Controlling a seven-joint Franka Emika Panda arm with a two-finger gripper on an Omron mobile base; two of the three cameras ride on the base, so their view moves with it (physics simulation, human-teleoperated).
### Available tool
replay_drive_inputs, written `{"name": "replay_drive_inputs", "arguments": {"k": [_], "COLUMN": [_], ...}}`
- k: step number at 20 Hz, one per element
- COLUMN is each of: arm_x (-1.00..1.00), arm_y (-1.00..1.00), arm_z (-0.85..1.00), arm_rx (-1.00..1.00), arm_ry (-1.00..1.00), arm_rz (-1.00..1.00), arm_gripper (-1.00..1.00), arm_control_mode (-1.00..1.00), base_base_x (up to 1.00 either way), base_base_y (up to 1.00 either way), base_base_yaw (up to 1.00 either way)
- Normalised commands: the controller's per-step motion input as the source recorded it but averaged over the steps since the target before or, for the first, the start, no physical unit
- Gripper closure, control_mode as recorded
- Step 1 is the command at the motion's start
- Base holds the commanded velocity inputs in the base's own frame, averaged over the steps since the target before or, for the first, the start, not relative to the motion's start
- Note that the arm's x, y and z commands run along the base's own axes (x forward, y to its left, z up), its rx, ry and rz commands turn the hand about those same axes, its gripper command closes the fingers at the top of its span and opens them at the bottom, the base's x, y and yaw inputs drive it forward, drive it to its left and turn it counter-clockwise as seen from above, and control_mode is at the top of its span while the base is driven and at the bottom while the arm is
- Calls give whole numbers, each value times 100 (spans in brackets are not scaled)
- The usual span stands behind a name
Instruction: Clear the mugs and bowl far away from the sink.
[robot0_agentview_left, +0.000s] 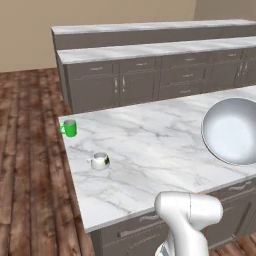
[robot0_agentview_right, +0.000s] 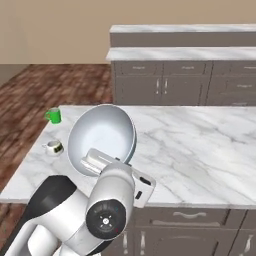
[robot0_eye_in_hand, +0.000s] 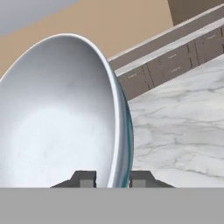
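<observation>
- Glossy and pale blue-grey outside, whitish inside, the bowl (robot0_eye_in_hand: 61, 113) hangs in the air above the marble counter (robot0_agentview_left: 150, 145), tipped steeply on edge, its hollow facing you in both base views.
- Your gripper (robot0_eye_in_hand: 113, 178) pinches the bowl's rim: in the hand view one dark finger sits inside the wall and the other outside, with the thin edge between them.
- Treat the bowl as stiff, smooth and likely slippery. It is wide, and held at one rim point it will want to swing or rotate in the pinch, so you should move it slowly and avoid sharp wrist turns.
- A rim grip looks like the only sensible hold; the body is far too broad for these jaws.
- It probably chips or cracks if dropped on stone, so lower it until it rests before you release.
- The green mug (robot0_agentview_left: 69, 128) stands upright near the counter's far left corner, and the white mug (robot0_agentview_left: 100, 160) sits a little nearer you, apart from it; both are well clear of the bowl.
- The left base view gives you both mugs clearly, plus the bowl at its right edge, partly cut off.
- The right base view shows the whole bowl and the arm beneath it.
- The hand view alone shows you the pinch itself.
</observation>
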Motion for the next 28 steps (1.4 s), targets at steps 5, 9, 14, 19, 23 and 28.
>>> {"name": "replay_drive_inputs", "arguments": {"k": [5,9,14,19,23,28], "arm_x": [0,0,0,57,66,41], "arm_y": [0,0,0,11,12,2], "arm_z": [0,0,0,-8,-26,-45], "arm_rx": [0,0,0,-5,-10,-7], "arm_ry": [0,0,0,25,41,40], "arm_rz": [0,0,0,0,0,0], "arm_gripper": [100,100,100,100,100,100], "arm_control_mode": [100,100,100,-100,-100,-100], "base_base_x": [59,52,17,7,0,0], "base_base_y": [9,4,-9,0,0,0], "base_base_yaw": [34,35,9,0,0,0]}}
